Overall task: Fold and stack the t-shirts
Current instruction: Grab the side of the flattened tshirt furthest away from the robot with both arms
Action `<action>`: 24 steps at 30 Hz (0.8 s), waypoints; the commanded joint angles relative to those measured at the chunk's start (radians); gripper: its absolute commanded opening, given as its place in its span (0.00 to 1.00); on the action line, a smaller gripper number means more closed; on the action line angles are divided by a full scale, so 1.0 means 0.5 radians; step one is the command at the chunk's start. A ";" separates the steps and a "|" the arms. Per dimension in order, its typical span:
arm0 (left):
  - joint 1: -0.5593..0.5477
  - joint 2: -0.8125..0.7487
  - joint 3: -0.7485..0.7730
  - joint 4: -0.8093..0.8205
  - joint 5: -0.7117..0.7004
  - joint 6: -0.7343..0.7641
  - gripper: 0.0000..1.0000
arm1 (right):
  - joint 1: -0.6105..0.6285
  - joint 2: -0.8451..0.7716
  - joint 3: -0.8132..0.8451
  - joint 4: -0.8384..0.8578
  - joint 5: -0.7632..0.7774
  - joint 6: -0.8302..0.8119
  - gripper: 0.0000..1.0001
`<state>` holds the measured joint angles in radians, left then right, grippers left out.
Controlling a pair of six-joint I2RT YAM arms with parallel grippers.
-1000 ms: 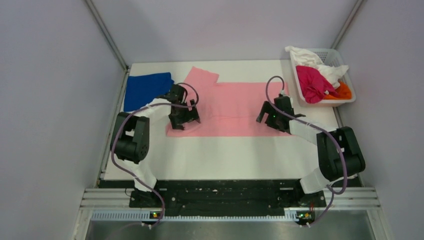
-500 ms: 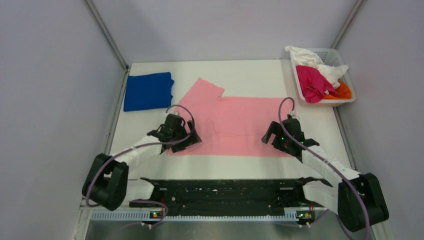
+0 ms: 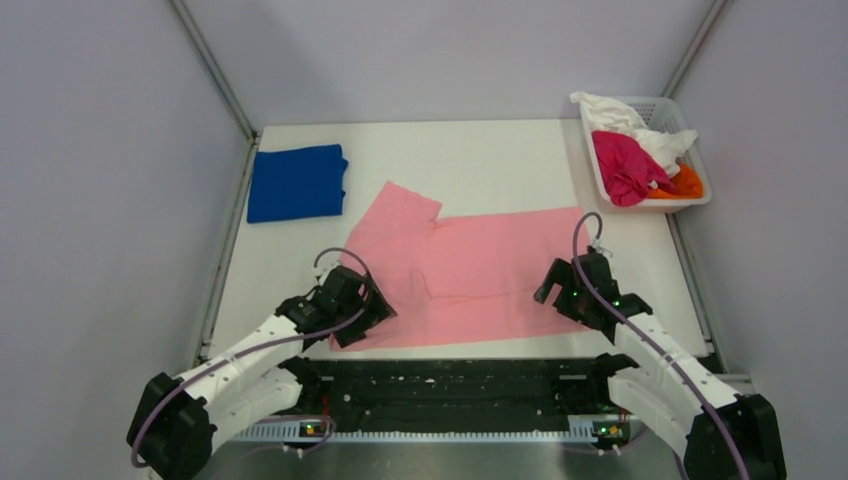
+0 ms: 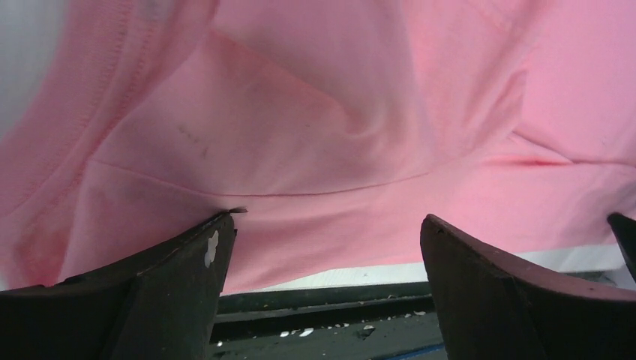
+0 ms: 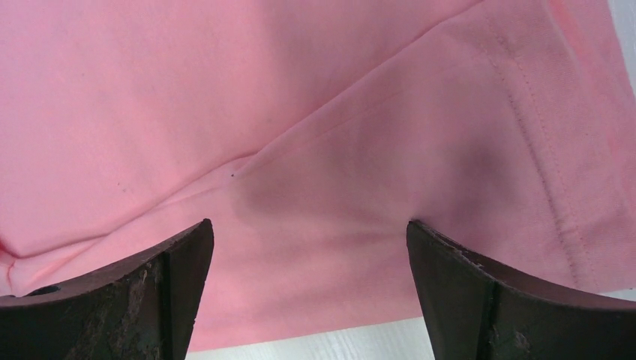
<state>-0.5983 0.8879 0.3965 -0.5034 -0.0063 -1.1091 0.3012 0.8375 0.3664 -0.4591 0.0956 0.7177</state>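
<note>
A light pink t-shirt (image 3: 470, 270) lies flat near the table's front edge, one sleeve pointing to the back left. My left gripper (image 3: 360, 312) is open over its near left corner, and its fingertips (image 4: 222, 222) touch the cloth (image 4: 300, 112). At the near right corner my right gripper (image 3: 565, 295) is open too, both tips pressed onto the pink fabric (image 5: 262, 97). Nothing is pinched between the jaws of either gripper (image 4: 326, 217) (image 5: 308, 223). A folded royal blue t-shirt (image 3: 297, 182) lies at the back left.
A white slotted basket (image 3: 703, 199) stands at the back right, holding a magenta tee (image 3: 620, 165), a white tee (image 3: 640, 125) and an orange tee (image 3: 686, 183). The black base rail (image 3: 450, 380) runs just below the pink shirt's near hem.
Both arms have drawn back towards the near edge. The pink t-shirt has slid with them from the middle of the table to the front, turning slightly.
</note>
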 commanded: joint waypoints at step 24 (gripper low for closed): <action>0.545 1.963 2.682 -0.530 -0.567 1.071 0.99 | -0.239 0.653 0.900 0.322 0.316 -0.242 0.99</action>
<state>-0.3592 1.6104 1.4536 -0.7918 -0.3279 -0.7513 0.2020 1.0813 0.7559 -0.4072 0.2592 0.6353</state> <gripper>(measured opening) 0.990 0.986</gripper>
